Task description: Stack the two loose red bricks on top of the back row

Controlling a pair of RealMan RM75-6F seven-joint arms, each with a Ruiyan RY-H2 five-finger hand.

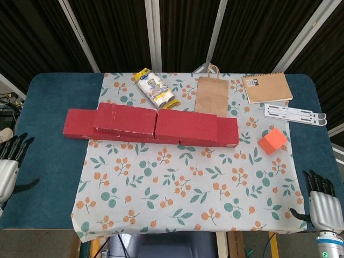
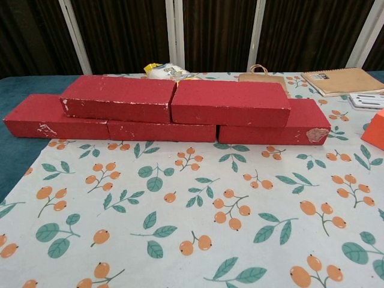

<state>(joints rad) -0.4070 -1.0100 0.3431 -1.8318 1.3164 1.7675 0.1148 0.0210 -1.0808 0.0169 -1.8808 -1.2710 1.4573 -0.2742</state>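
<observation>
As we read the table from left to right, taking the back row of bricks as our landmark:

Left hand (image 1: 8, 166): well to the left of the back row and nearer us, off the cloth; we see its fingers spread and holding nothing.

Back row (image 2: 54, 123): three red bricks laid end to end across the floral cloth (image 1: 183, 183).

Left upper brick (image 2: 120, 98): resting on the back row, its left end set in from the row's left end.

Right upper brick (image 2: 231, 102): resting on the back row, end touching the left upper brick.

Progress: we judge the stacking done, since both bricks sit on the row and neither hand touches them; nothing appears left.

Snack packet (image 1: 156, 88): just behind the back row; its print is too small for us to read.

Notebook (image 1: 267, 87): behind the row's right end; cover label unreadable.

Right hand (image 1: 324, 201): far right of the row, near the table's front edge, fingers apart, empty.
</observation>
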